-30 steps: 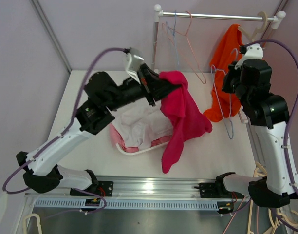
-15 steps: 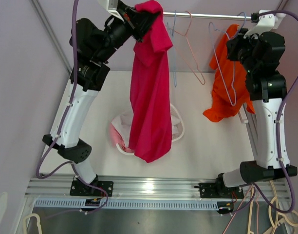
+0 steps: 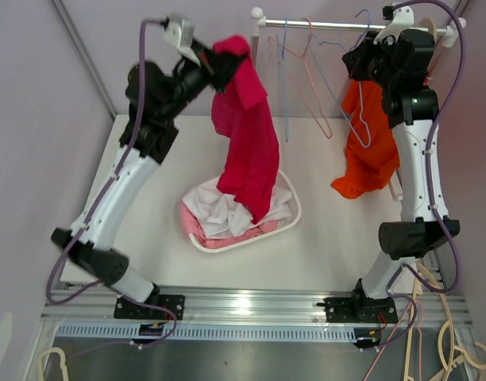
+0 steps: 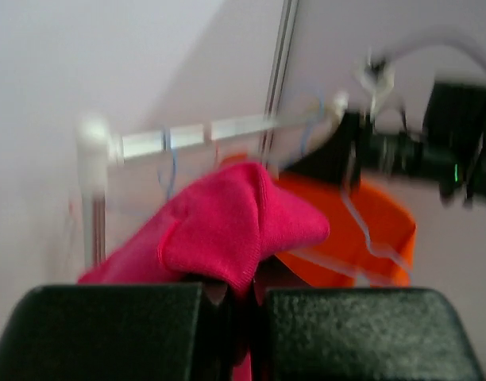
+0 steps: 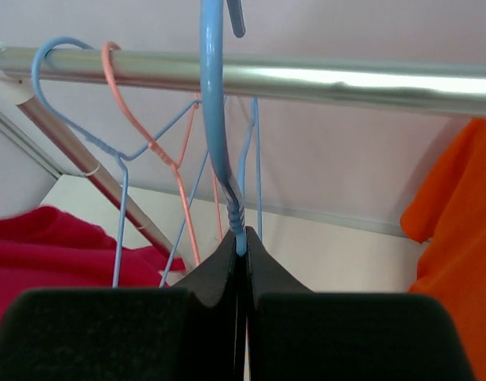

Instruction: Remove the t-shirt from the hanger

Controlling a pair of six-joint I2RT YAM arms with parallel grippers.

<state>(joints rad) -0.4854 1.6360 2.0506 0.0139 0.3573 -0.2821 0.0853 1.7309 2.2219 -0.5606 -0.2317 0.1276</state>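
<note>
My left gripper [image 3: 221, 63] is raised high at the back and is shut on the pink-red t-shirt [image 3: 249, 151], which hangs from it with its lower end over the white basket [image 3: 291, 218]. In the left wrist view the shirt's bunched fabric [image 4: 227, 230] sits between my shut fingers. My right gripper [image 3: 368, 41] is up at the rail and is shut on the neck of a bare blue wire hanger [image 5: 217, 119], whose hook reaches over the metal rail [image 5: 322, 78]. The hanger's frame [image 3: 350, 103] hangs in front of an orange t-shirt [image 3: 370, 147].
The basket holds white and pink clothes [image 3: 219, 218]. The rail [image 3: 330, 26] carries other bare blue [image 3: 285, 71] and pink [image 3: 310, 79] wire hangers and the orange t-shirt. More hangers lie off the table's front right corner [image 3: 453, 349].
My left arm has moved back and left, so the pink-red t-shirt's lower end now hangs over the basket. My right arm has lifted the blue hanger up to the rail.
</note>
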